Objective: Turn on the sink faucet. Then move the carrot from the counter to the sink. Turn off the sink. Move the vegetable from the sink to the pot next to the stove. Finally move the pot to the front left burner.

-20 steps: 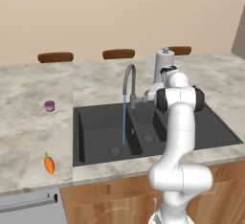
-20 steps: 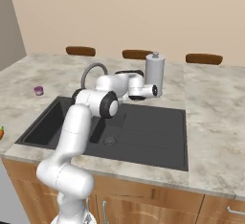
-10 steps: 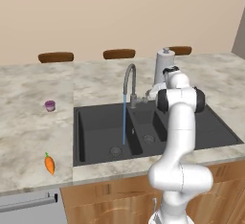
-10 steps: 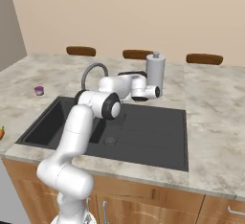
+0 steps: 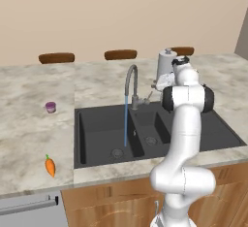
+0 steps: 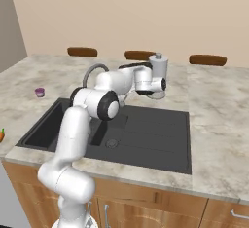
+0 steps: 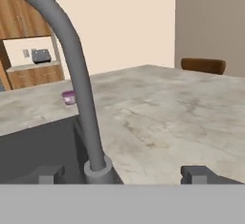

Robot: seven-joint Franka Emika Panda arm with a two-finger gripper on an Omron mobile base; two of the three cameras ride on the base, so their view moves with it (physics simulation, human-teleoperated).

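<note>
The sink faucet [image 5: 131,81] curves over the dark sink [image 5: 203,133], and a thin blue stream of water falls from it into the large basin. My gripper [image 5: 156,83] hovers just right of the faucet's base, behind the sink. In the hand view its fingertips [image 7: 50,173] stand wide apart, open, with the sink faucet [image 7: 81,84] rising just ahead between them and nothing held. The orange carrot [image 5: 50,166] lies on the counter [image 5: 29,134] near the front edge, left of the sink. The carrot [image 6: 2,134] also sits at the left edge of the right base view.
A small purple cup [image 5: 50,106] stands on the counter left of the sink. A white paper-towel roll [image 5: 166,64] stands right behind my hand. Brown chair backs [image 5: 120,54] line the counter's far edge. A dishwasher front [image 5: 29,209] sits below the carrot.
The gripper's jaws have gone from nearly shut to wide apart beside the faucet's base. The water runs as before. The carrot has not moved.
</note>
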